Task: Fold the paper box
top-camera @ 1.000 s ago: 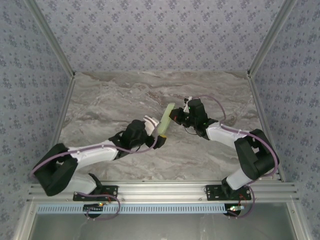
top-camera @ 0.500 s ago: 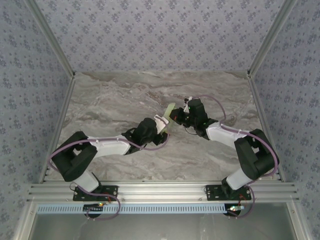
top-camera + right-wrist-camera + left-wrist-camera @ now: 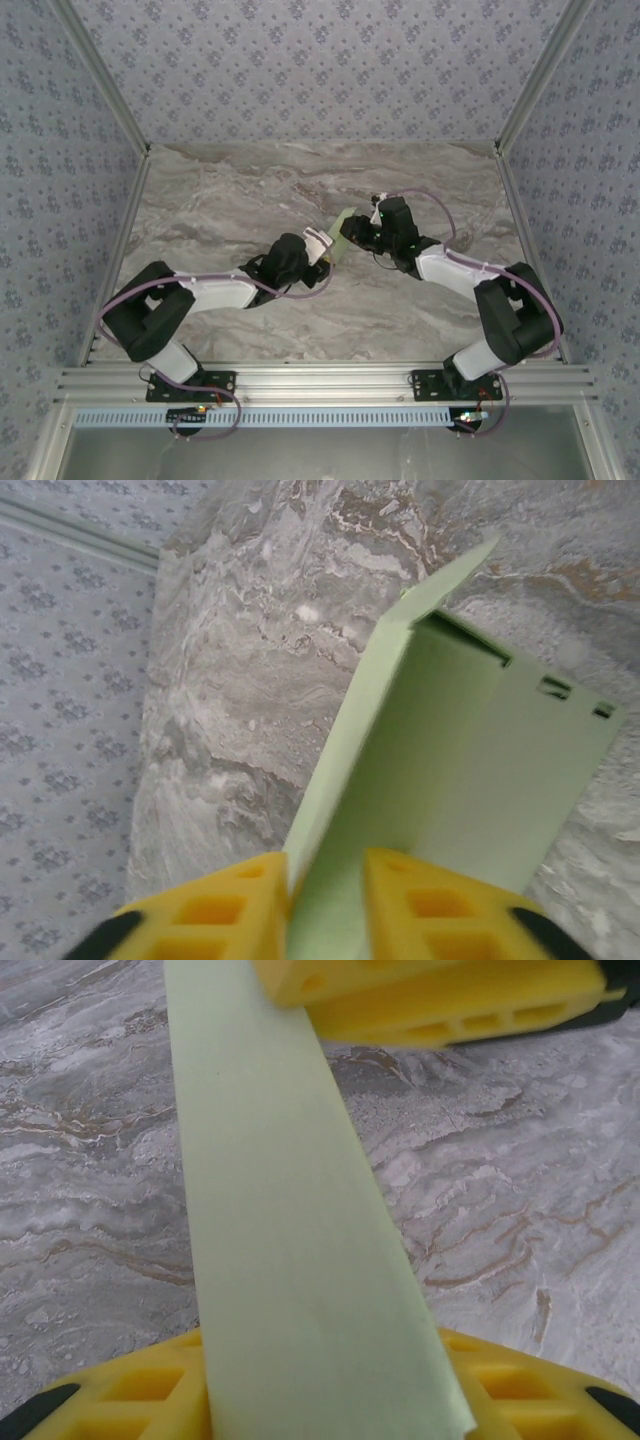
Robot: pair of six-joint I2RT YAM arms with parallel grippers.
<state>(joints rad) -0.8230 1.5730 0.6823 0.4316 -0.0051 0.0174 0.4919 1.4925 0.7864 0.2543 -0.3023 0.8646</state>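
Thin creased paper box (image 3: pixel 440 780), veined marble tabletop (image 3: pixel 250 190)

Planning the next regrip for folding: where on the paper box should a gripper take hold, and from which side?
Probably a plain wall of the paper box, pinched from its open end, one finger inside, one outside: thin flat card, with the end flap and slotted edge left free.

The right tool (image 3: pixel 325 870) sits at 6 o'clock, its yellow fingers (image 3: pixel 205 915) a little apart on either side of a thin wall of the pale green paper box (image 3: pixel 450 760). The box stretches toward 1 o'clock, with a flap pointing up at its far end and small slots along its 3 o'clock edge. A marbled grey surface (image 3: pixel 250 630) lies beneath, and a patterned wall (image 3: pixel 60 710) stands at 9 o'clock.
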